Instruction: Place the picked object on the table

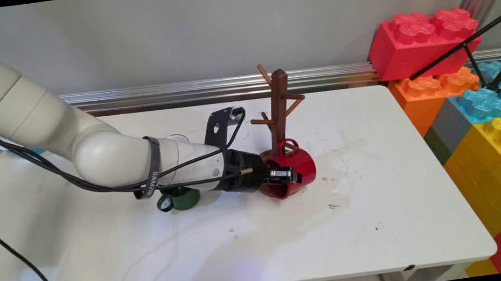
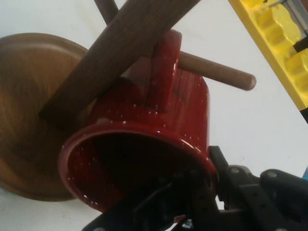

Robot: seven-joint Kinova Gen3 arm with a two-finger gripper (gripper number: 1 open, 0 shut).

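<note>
Your jaws (image 1: 288, 174) grip the rim of the red mug (image 1: 298, 165), tipped mouth toward the arm around the middle of the desk's (image 1: 382, 219) depth, handle up against the wooden mug tree (image 1: 278, 104).

Mug (image 1: 292, 169) tipped on its side on worktop (image 1: 252, 239), just in front of mug tree (image 1: 279, 109). Second mug (image 1: 179, 199) to its left. Block stack (image 1: 477, 100) off the worktop's right end.
</note>
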